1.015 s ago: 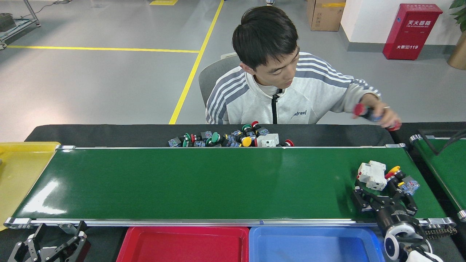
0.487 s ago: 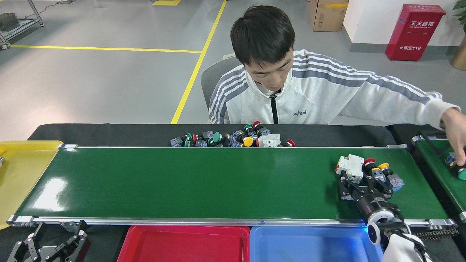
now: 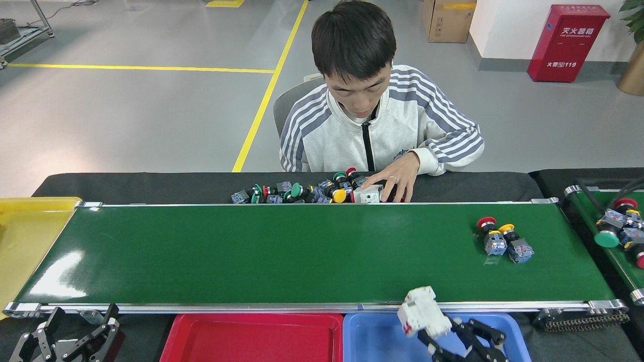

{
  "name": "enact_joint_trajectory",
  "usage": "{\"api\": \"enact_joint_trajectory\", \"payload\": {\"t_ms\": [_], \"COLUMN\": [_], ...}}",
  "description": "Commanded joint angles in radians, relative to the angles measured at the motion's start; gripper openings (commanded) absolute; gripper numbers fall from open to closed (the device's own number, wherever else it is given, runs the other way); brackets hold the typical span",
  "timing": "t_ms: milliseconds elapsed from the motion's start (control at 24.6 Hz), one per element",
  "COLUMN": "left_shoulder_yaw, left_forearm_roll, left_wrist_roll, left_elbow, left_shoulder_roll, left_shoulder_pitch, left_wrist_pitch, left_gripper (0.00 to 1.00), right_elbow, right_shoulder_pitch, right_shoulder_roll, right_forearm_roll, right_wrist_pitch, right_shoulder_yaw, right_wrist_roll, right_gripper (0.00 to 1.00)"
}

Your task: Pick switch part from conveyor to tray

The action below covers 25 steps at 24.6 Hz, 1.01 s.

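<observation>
A white block-shaped switch part [image 3: 420,311] hangs over the near rail and the left end of the blue tray [image 3: 375,339], with my right gripper [image 3: 441,336] shut on its lower end. The conveyor [image 3: 282,251] stretches across the middle. On its right end lie a red-capped switch part [image 3: 489,234] and a yellow-capped one [image 3: 514,245], side by side. My left gripper [image 3: 75,333] rests open and holds nothing, below the belt's near left corner.
A red tray [image 3: 251,338] sits left of the blue one, and a yellow tray [image 3: 25,236] is at the belt's left end. Behind the belt lies a pile of switch parts [image 3: 302,193], with a person's hand [image 3: 395,180] on it. A second belt [image 3: 611,229] on the right carries more parts.
My right gripper lifted the white part off the belt's right end and carried it left and toward me, over the blue tray. The person's hand moved from the right belt to the pile.
</observation>
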Motion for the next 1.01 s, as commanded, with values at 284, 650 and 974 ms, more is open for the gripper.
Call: {"api": "enact_joint_trajectory", "payload": {"t_ms": [284,650,974], "left_shoulder_yaw": [0.006,0.004,0.004], "left_forearm_roll": [0.000,0.000,0.000], "left_wrist_roll": [0.002,-0.001,-0.002], "left_elbow": [-0.007,-0.007,-0.006], "left_shoulder_roll": [0.011,0.012,0.012], "left_shoulder_pitch": [-0.011,-0.023,-0.023], "left_wrist_pitch": [0.004,0.003,0.004], "left_gripper": [1.00,1.00,1.00], "right_elbow": [0.003,0.043,0.272], "right_shoulder_pitch": [-0.004,-0.121,-0.352], "right_shoulder_roll": [0.189,0.183,0.071], "right_forearm_roll": [0.066,0.151,0.111], "right_wrist_pitch": [0.288,0.630,0.497], "right_shoulder_yaw": [-0.218,-0.144,-0.032], "right_wrist_roll": [-0.020,0.001,0.067], "right_gripper": [0.97,0.98,0.98]}}
